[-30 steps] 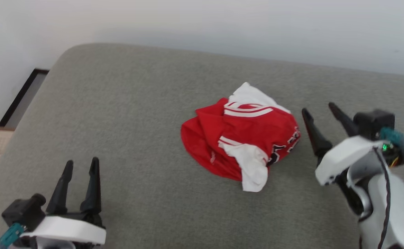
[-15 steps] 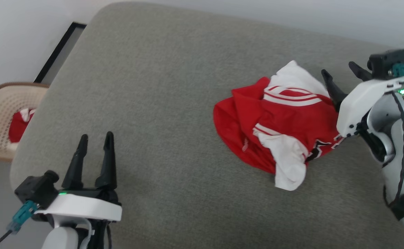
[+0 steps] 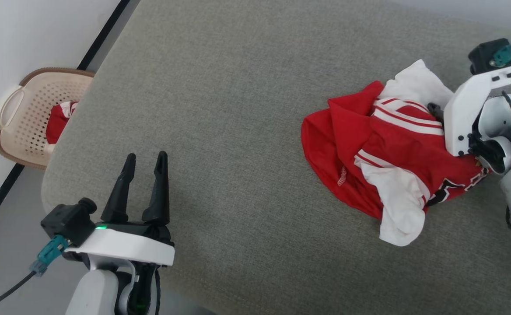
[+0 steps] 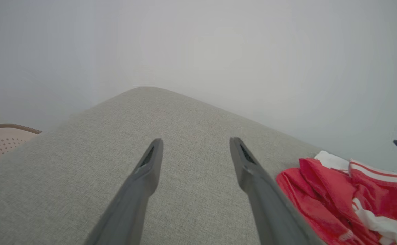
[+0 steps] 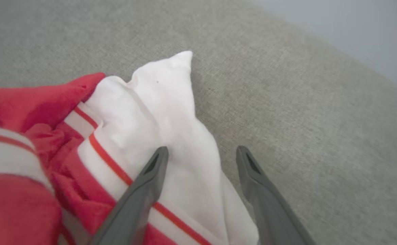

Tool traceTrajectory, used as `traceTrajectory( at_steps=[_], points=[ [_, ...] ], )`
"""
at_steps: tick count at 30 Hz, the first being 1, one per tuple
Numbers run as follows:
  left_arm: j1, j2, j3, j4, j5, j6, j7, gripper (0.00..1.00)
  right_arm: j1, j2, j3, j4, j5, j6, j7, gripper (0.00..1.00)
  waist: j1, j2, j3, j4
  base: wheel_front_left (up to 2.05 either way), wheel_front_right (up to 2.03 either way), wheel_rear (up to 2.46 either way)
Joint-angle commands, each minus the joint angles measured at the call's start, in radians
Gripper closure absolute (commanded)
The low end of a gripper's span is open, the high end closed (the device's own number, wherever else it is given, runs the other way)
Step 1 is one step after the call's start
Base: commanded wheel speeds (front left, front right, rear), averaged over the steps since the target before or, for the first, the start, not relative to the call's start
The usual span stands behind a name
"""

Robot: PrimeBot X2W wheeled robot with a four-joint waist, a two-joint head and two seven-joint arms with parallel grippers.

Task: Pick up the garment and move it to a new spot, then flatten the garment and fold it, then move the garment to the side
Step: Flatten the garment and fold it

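Far left, on the floor (image 3: 1,245) by the pale wall (image 3: 28,39): one beige perforated basket (image 3: 28,127) with a brown rim, holding a bundle of red and white cloth (image 3: 57,122); a dark skirting strip (image 3: 102,36) ran along the wall's foot. Near left: the left gripper (image 3: 146,155) on a white wrist housing with a teal-plugged cable (image 3: 45,258), its two dark fingers pointed toward the far side and spread wide with nothing between them; in the left wrist view the left gripper (image 4: 195,140) hung over bare grey fabric, well apart from the garment (image 4: 321,190). Centre: one large grey upholstered cushion (image 3: 238,96), rounded at its left corner, serving as the work surface. Right of centre: the garment (image 3: 395,144), a red T-shirt with white sleeves, lay crumpled in a heap on the cushion; red-and-white striped trim faced up toward its far side, the near sleeve (image 3: 402,205) spilled toward the near edge, the far sleeve (image 3: 417,83) pointed away, and dark print (image 3: 450,192) showed at its right margin. Far right: the right gripper (image 5: 202,149), reaching in over the garment's far right part, mostly hidden behind its own white housing in the head view; in the right wrist view its fingers stood wide apart and gripped nothing, one over the far sleeve (image 5: 157,112), the other over bare cushion (image 5: 321,136) just beside the sleeve's edge; whether the tips touched the cloth could not be told
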State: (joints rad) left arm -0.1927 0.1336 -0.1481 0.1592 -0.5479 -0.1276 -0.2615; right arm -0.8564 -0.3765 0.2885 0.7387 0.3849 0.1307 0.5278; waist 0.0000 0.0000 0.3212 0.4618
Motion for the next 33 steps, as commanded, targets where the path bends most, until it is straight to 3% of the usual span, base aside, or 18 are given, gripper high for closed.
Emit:
traceTrajectory(
  at_steps=[1,8,9,10,24,33],
  points=[
    [-0.019,-0.003,-0.006,0.005,-0.007,-0.003,-0.005,0.00,-0.024,-0.007,0.032,0.027,0.010,0.000,0.039,0.00,0.0000,0.0000,0.010,0.011,0.00,0.00,0.00],
    [-0.034,-0.007,-0.019,0.018,-0.013,-0.003,-0.005,0.00,-0.066,-0.005,0.114,0.129,0.066,0.000,0.164,0.00,0.0000,0.0000,0.021,0.024,0.00,0.00,0.00],
    [-0.034,-0.007,-0.020,0.020,-0.014,-0.003,-0.005,0.00,-0.070,-0.005,0.132,0.132,0.074,0.000,0.169,0.56,0.0000,0.0000,0.021,0.025,0.00,0.00,0.00],
    [-0.034,-0.008,-0.020,0.022,-0.016,-0.003,-0.005,0.00,-0.078,-0.007,0.138,0.136,0.085,0.000,0.168,1.00,0.0000,0.0000,0.021,0.025,0.00,0.00,0.00],
    [0.007,0.024,0.031,0.007,-0.005,-0.003,-0.005,0.00,-0.126,-0.048,0.151,0.083,0.165,0.000,0.073,1.00,0.0000,0.0000,-0.036,-0.059,0.00,0.00,0.00],
    [0.034,0.049,0.061,-0.005,0.010,-0.003,-0.005,0.00,-0.054,-0.088,0.077,0.026,0.162,0.000,0.124,1.00,0.0000,0.0000,-0.073,-0.141,0.00,0.00,0.00]
  ],
)
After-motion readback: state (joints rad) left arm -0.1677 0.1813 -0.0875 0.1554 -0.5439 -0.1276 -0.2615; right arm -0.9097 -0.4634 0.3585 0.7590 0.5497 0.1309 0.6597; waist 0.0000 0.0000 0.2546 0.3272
